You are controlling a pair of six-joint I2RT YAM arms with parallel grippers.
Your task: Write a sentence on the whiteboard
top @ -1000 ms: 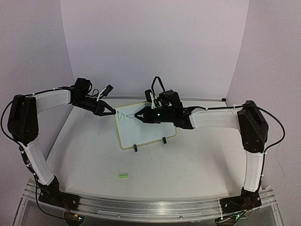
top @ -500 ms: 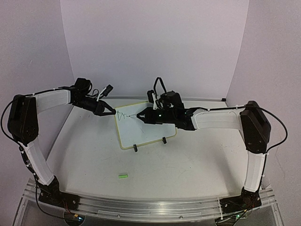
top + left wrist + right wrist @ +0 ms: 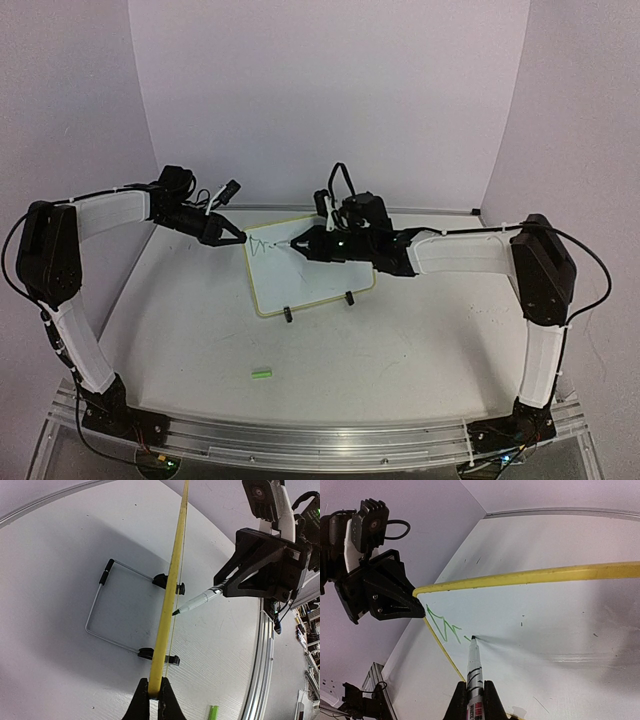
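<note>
The whiteboard (image 3: 312, 278) stands tilted on its two black feet at the table's middle. My left gripper (image 3: 241, 238) (image 3: 154, 693) is shut on the yellow frame (image 3: 173, 578) at the board's upper left corner. My right gripper (image 3: 312, 243) (image 3: 474, 689) is shut on a marker (image 3: 474, 664), and the marker's tip touches the white surface (image 3: 550, 615). Of the sentence, only a green zigzag and a short stroke (image 3: 443, 625) show, just left of the tip and near the corner. In the left wrist view the marker (image 3: 198, 601) points at the board's edge.
A green marker cap (image 3: 262, 373) (image 3: 213, 713) lies on the table in front of the board. A wire stand (image 3: 98, 611) props the board from behind. The aluminium rail (image 3: 320, 435) runs along the near edge. Lilac walls close in the back and sides.
The right arm has shifted slightly, moving the marker tip a little along the board beside the green marks. The left gripper and the board have not moved.
</note>
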